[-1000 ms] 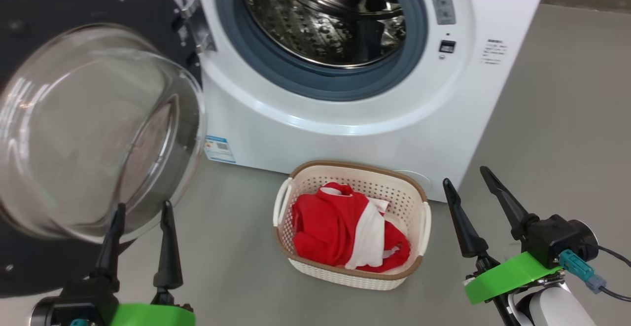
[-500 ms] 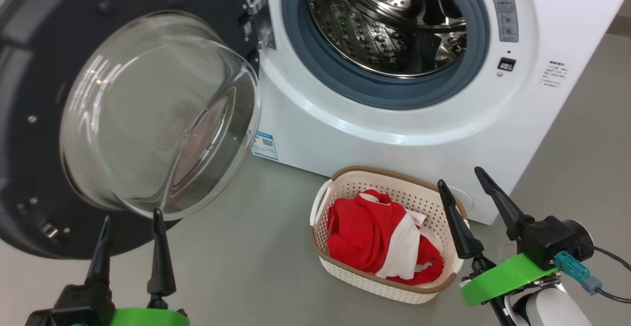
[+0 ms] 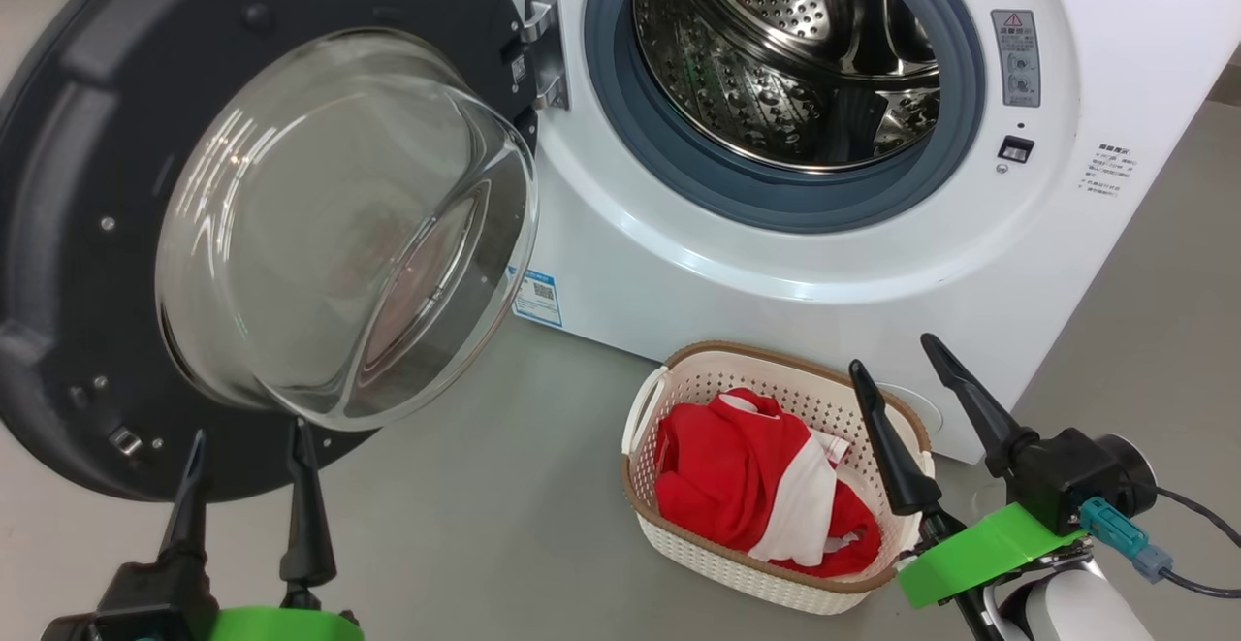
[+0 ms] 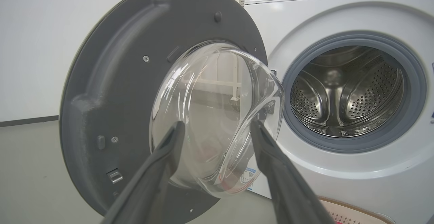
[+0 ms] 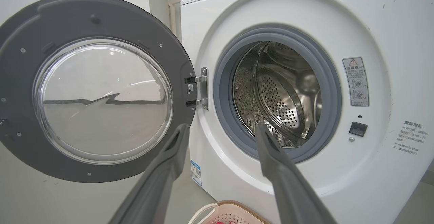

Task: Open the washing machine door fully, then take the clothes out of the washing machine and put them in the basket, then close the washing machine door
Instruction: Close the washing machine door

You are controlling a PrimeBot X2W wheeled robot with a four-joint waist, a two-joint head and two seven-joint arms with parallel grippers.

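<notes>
The clothes (image 3: 737, 486) lie heaped in the basket (image 3: 776, 360), which stands on the floor (image 3: 504, 505) just in front of the washing machine (image 3: 727, 272), below and a little right of its opening. The drum (image 3: 776, 69) looks bare steel in all three views, though its lowest front part is hidden behind the grey ring (image 3: 679, 166), so a small item there cannot be ruled out. The washing machine door (image 3: 87, 234) stands swung wide on its hinge (image 3: 545, 40), inner face and glass bowl (image 3: 330, 224) turned toward the robot. Unloading looks done, and the step in hand is closing the door. The left gripper (image 3: 249, 432) hovers near the bowl's lower edge, jaws spread as wide as they go and gripping nothing; the right gripper (image 3: 890, 352) hangs above the basket's right end, equally wide and empty. The next move probably falls to the left arm: reach round the door's free edge, far from the hinge, to its outer face, and push it in an arc toward the opening until it latches, keeping the fingers clear of the glass and the closing gap.
</notes>
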